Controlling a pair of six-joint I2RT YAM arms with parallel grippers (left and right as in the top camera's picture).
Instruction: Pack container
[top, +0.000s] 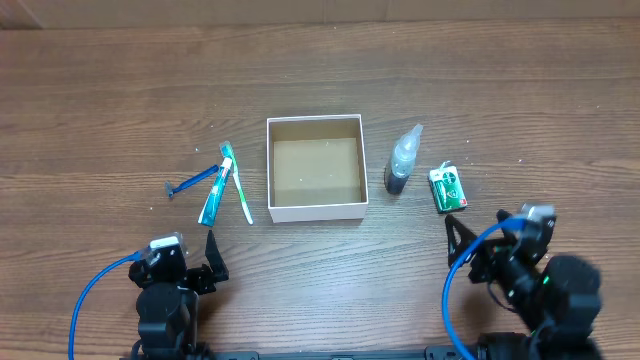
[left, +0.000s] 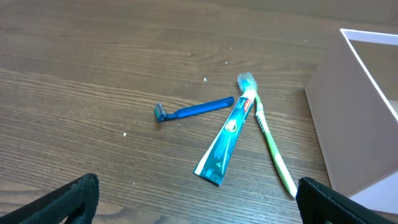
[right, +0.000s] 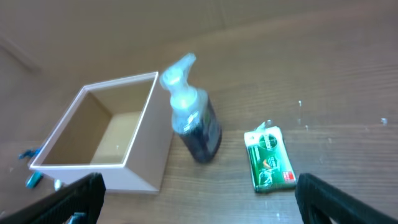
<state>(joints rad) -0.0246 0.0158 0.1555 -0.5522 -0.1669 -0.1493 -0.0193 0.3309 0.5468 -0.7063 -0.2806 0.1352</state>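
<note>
The container (top: 315, 212) is shown empty; razor (top: 193, 181), toothpaste (top: 216, 195) and toothbrush (top: 240, 190) left of it, bottle (top: 402, 165) and packet (top: 450, 189) right, are not yet packed; left end effector (left: 196, 190) and right end effector (right: 199, 186) are held open.

soft, even light from above; the container (top: 315, 212) casts only a faint shadow on the counter (top: 100, 90). overhead and left wrist views sharp; right wrist view blurred, the bottle (right: 194, 127) smeared.

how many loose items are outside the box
5. Left of the box: blue razor, toothpaste tube, green toothbrush. Right of it: small bottle, green packet. None seems hidden.
</note>
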